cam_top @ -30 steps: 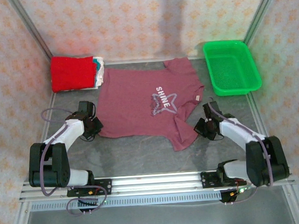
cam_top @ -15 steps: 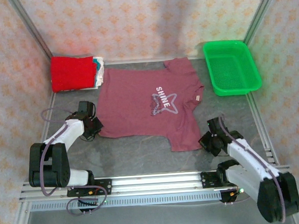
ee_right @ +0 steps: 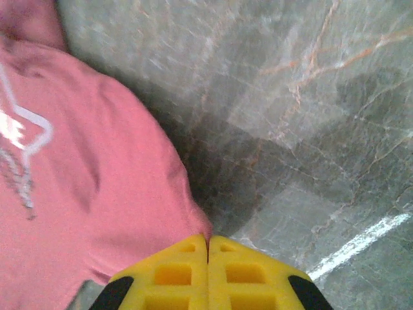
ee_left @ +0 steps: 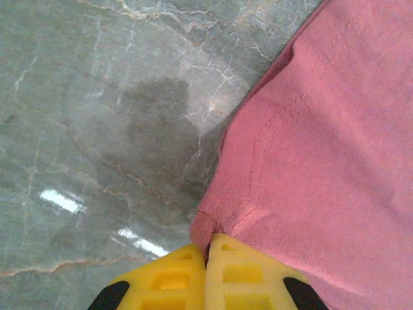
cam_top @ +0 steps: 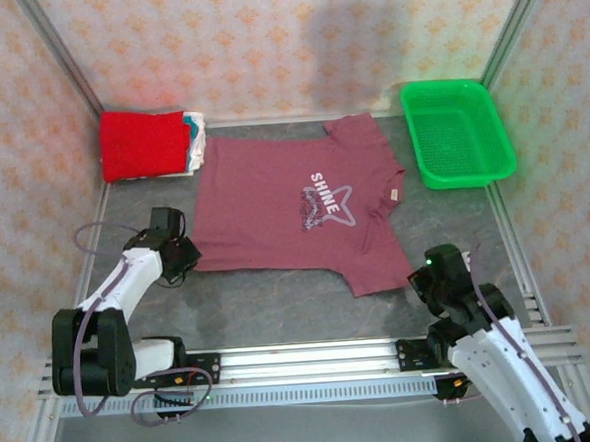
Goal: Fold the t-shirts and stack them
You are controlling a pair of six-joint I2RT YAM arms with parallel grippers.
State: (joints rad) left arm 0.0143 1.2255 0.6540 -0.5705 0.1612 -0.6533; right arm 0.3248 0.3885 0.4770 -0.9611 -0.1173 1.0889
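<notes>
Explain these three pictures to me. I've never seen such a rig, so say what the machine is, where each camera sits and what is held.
These are two robot arms bolted at the near edge of a grey table. The wide picture looks down from above and behind them. Each close-up comes from a camera on one wrist, so the yellow blocks at the bottom are that arm's own fingers.

A maroon t-shirt with a white SHINE star lies spread out. At the back left are folded shirts, one bright red. At the back right is a green basket.

The left gripper is shut on the shirt's near left corner. The right gripper is shut on its near right edge.
</notes>
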